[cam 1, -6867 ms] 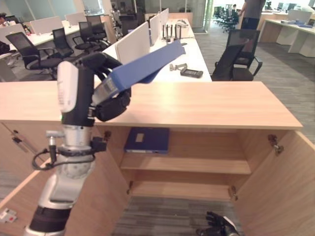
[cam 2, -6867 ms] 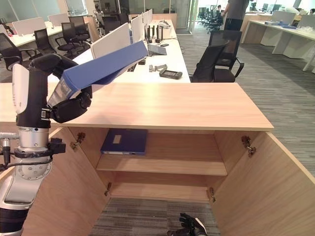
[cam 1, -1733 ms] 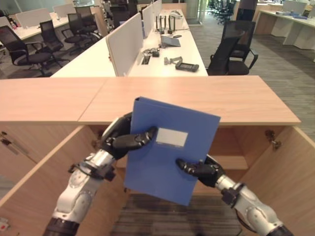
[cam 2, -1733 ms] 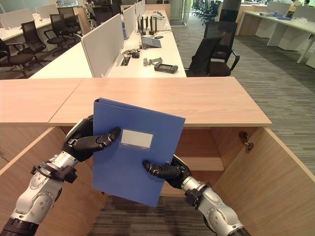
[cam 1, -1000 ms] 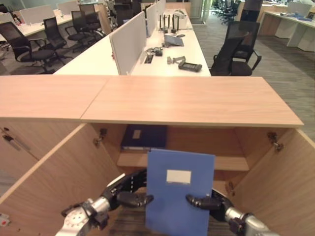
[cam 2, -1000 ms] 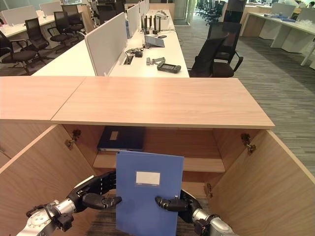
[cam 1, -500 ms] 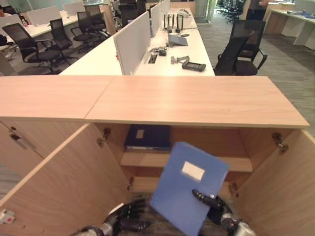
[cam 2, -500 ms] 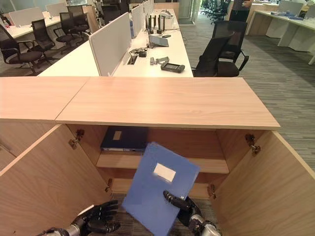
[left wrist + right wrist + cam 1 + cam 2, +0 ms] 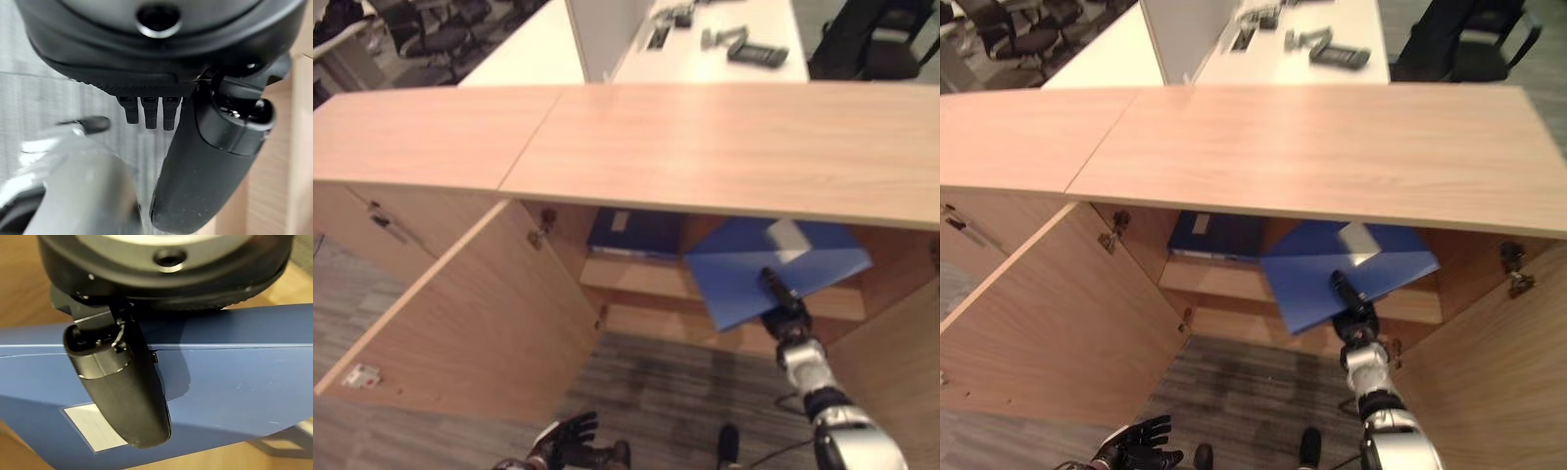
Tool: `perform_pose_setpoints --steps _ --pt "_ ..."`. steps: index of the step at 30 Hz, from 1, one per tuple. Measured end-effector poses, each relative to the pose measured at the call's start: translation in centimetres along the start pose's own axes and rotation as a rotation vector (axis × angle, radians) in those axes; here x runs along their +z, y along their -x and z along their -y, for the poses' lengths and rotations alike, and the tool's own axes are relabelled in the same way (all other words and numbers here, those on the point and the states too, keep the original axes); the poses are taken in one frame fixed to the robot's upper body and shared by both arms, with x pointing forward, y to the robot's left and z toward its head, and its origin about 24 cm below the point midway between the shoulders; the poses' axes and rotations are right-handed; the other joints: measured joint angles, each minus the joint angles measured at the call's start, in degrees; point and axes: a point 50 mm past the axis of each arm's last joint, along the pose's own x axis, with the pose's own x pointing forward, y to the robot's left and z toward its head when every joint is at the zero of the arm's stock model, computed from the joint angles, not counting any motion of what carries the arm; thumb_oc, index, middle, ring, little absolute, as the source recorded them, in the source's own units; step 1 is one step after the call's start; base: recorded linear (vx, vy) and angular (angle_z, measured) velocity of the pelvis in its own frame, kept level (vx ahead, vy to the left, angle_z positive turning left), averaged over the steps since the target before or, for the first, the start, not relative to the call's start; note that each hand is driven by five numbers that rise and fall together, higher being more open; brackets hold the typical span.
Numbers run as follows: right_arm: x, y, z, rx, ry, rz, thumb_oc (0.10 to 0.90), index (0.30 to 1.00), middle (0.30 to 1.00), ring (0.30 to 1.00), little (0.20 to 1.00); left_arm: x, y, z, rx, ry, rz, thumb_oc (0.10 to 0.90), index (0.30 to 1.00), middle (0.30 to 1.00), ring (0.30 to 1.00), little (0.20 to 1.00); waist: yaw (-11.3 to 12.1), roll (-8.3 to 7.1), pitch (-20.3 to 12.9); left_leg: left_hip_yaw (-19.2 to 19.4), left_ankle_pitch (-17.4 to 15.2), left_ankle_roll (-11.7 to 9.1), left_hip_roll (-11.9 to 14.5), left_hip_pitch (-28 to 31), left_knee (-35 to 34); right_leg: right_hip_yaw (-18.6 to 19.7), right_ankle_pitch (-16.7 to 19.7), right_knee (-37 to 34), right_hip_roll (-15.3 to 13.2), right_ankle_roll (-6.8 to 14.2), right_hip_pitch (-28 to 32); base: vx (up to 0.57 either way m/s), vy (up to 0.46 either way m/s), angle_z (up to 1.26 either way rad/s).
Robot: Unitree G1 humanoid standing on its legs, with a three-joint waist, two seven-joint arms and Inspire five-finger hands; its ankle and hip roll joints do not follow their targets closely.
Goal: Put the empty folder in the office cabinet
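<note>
Folder at cabinet mouth

Right hand (image 9: 781,305) grips blue folder (image 9: 744,279), thumb on its cover (white label up), tilted half inside cabinet (image 9: 724,147) over the shelf (image 9: 636,279), beside second folder (image 9: 631,232). Left hand (image 9: 570,446) low near floor, fingers loosely spread, empty

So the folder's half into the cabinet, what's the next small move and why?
Probably push it further in and lower it flat. The right robot hand holds the blue folder tilted over the shelf, its near corner sticking out past the shelf edge.
</note>
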Motion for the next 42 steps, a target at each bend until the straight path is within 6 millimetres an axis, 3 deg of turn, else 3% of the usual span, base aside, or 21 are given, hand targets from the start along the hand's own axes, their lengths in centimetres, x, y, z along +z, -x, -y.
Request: perform_pose_setpoints --steps 5,11,13,15,18,22,26,30,32,36,42 --pt "4.0 -1.7 -2.9 -0.026 -0.066 0.098 0.4 0.3 0.3 0.3 0.3 2.8 -0.9 -0.2 -0.005 -0.005 0.081 0.8 0.9 0.9 0.9 0.9 1.28 -0.28 3.52 -0.25 0.12 -0.06 0.01 -4.59 1.72 0.06 0.78 0.04 0.01 -0.2 -3.78 -0.02 -0.019 0.02" --pt "12.8 -2.1 -8.4 0.036 -0.208 0.309 0.4 0.3 0.3 0.3 0.3 5.0 -1.5 0.0 -0.027 -0.03 0.142 0.8 0.9 0.9 0.9 0.9 2.66 1.03 7.43 -1.35 -0.08 0.04 -0.05 -10.59 4.21 -0.66 1.66 0.14 -0.02 -1.17 -7.99 0.01 -0.036 0.07" --pt "16.0 -1.6 -11.5 0.083 -0.306 0.378 0.4 0.3 0.3 0.3 0.3 5.4 -1.6 0.0 -0.03 -0.037 0.154 0.8 0.9 0.9 0.9 0.9 2.89 1.8 7.99 -1.46 -0.45 0.13 -0.14 -14.27 6.54 -0.92 0.22 3.73 -0.48 -1.29 -11.99 -0.01 -0.05 0.08" --pt "17.5 -1.2 -13.0 0.117 -0.357 0.423 0.4 0.3 0.3 0.3 0.3 5.8 -1.7 0.1 -0.035 -0.055 0.158 0.8 0.9 0.9 0.9 0.9 3.23 2.23 8.41 -1.49 -1.01 0.15 -0.16 -16.08 8.32 -1.05 -1.36 6.84 -0.81 -1.47 -14.18 0.01 -0.045 0.06" --pt "20.0 -0.2 -15.7 0.166 -0.407 0.469 0.4 0.3 0.3 0.3 0.3 7.0 -1.4 -0.3 -0.053 -0.125 0.185 0.8 0.9 0.9 0.9 0.9 4.3 3.06 8.87 -2.81 -4.43 0.17 -0.5 -20.77 15.37 -1.03 -7.19 18.6 -2.27 -1.76 -20.7 -0.02 -0.03 0.12" --pt "21.1 0.6 -18.2 0.214 -0.45 0.488 0.4 0.3 0.3 0.3 0.3 7.9 -1.1 -1.1 -0.037 -0.152 0.209 0.8 0.9 0.9 0.9 0.9 5.47 3.3 8.98 -3.23 -6.77 0.04 -1.74 -24.09 20.19 0.04 -11.45 27.57 -4.31 -1.8 -25.99 -0.05 -0.012 0.11" --pt "22.0 1.6 -20.8 0.238 -0.504 0.497 0.4 0.3 0.3 0.3 0.3 8.5 -0.8 -1.8 -0.01 -0.131 0.231 0.8 0.9 0.9 0.9 0.9 5.94 3.73 8.92 -4.01 -10.82 0.01 -3.12 -31.74 30.4 1.93 -15.71 38.24 -6.35 -1.94 -33.91 -0.03 -0.001 0.08" --pt "22.1 1.8 -20.9 0.205 -0.533 0.511 0.4 0.3 0.3 0.3 0.3 8.5 -0.7 -1.7 -0.013 -0.131 0.233 0.8 0.9 0.9 0.9 0.9 6.5 3.92 8.86 -4.29 -12.04 0.1 -3.48 -34.94 34.43 2.33 -17.01 42.34 -7.02 -2.35 -37.08 0.02 -0.013 0.08" --pt "22.6 2.3 -21.8 0.209 -0.507 0.54 0.4 0.3 0.3 0.3 0.3 8.8 -0.6 -1.3 -0.031 -0.141 0.249 0.8 0.9 0.9 0.9 0.9 6.43 4.18 8.82 -4.38 -13.34 0.07 -4.11 -37.51 37.0 3.4 -19.08 46.11 -7.81 -1.6 -40.23 -0.08 0.02 0.08" --pt "23.0 2.8 -22.8 0.218 -0.465 0.556 0.4 0.3 0.3 0.3 0.3 9.2 -0.6 -0.9 -0.05 -0.125 0.274 0.8 0.9 0.9 0.9 0.9 6.66 5.21 8.17 -5.14 -13.93 -0.6 -4.35 -40.73 40.25 3.88 -20.53 49.79 -8.08 -2.03 -43.78 -0.02 -0.003 0.07" --pt "23.0 2.6 -22.4 0.203 -0.451 0.55 0.4 0.3 0.3 0.3 0.3 9.4 -0.6 -0.7 -0.059 -0.12 0.284 0.8 0.9 0.9 0.9 0.9 7.01 6.0 7.6 -5.98 -13.88 -1.12 -4.23 -44.61 42.54 4.17 -20.79 52.95 -7.9 -3.62 -48.09 -0.04 -0.009 0.02"
